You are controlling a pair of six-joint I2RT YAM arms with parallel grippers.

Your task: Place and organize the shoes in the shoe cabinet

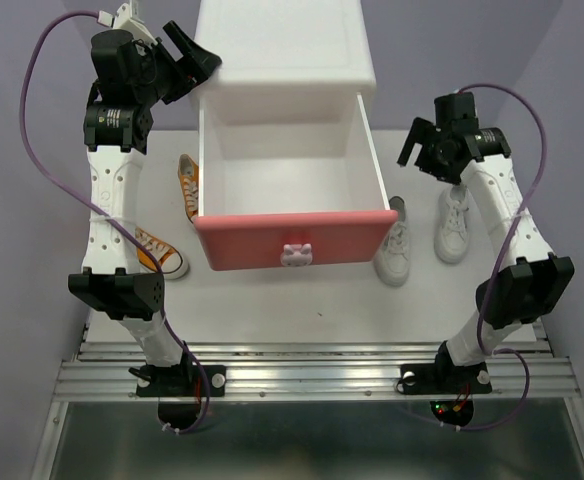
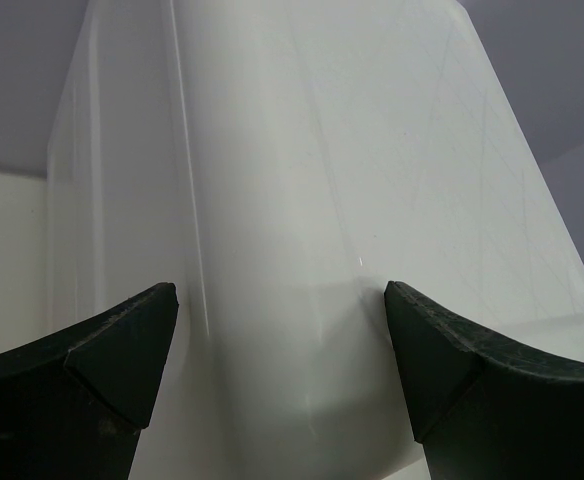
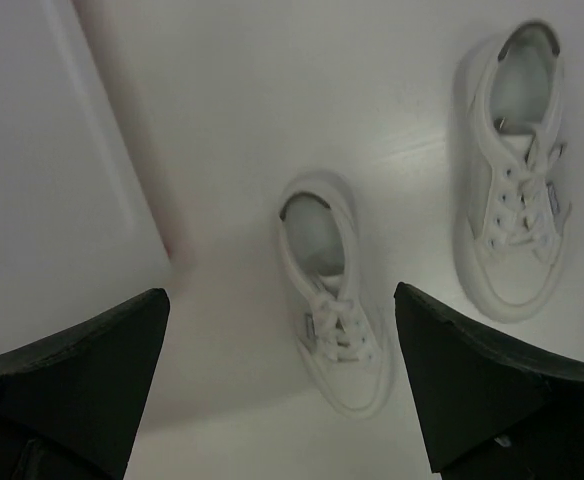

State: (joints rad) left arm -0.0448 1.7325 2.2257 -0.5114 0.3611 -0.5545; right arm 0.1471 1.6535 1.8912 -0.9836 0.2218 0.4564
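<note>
Small white plastic shoe cabinet has its pink drawer out and empty; left gripper is spread at its far-left corner, likely bracing, while right gripper hovers released over white canvas sneakers right of it, with orange sneakers left.

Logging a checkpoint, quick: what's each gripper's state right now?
Left gripper: open, empty, facing the shoe cabinet.
Right gripper: open, empty, aimed toward a white shoe.

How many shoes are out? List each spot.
4. Left of the drawer: far orange shoe, near orange shoe partly under the left arm. Right of it: inner white shoe, outer white shoe.
</note>
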